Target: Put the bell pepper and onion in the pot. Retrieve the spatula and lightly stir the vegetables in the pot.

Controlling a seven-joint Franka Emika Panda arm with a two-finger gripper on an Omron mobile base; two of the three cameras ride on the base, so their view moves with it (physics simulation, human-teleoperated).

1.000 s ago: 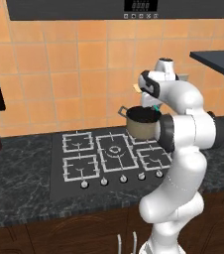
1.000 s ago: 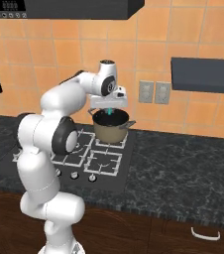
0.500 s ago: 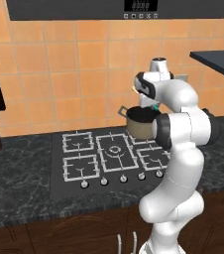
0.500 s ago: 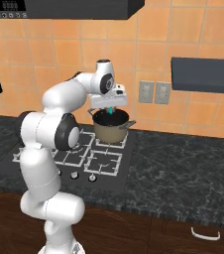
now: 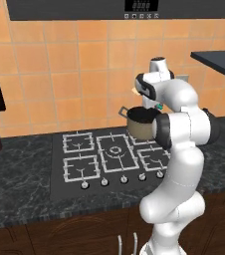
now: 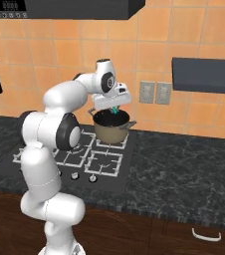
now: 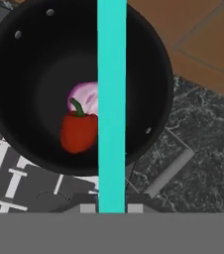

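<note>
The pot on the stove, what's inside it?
Inside the pot lie the bell pepper and the onion, touching. The spatula handle crosses over them, hiding part of the onion.

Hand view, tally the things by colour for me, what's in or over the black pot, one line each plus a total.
Red: 1, the glossy red bell pepper lying in the pot.
Pink-purple: 1, the pale-faced onion just behind the pepper.
Teal: 1, the long spatula handle crossing over the pot.
Total: 3.
</note>
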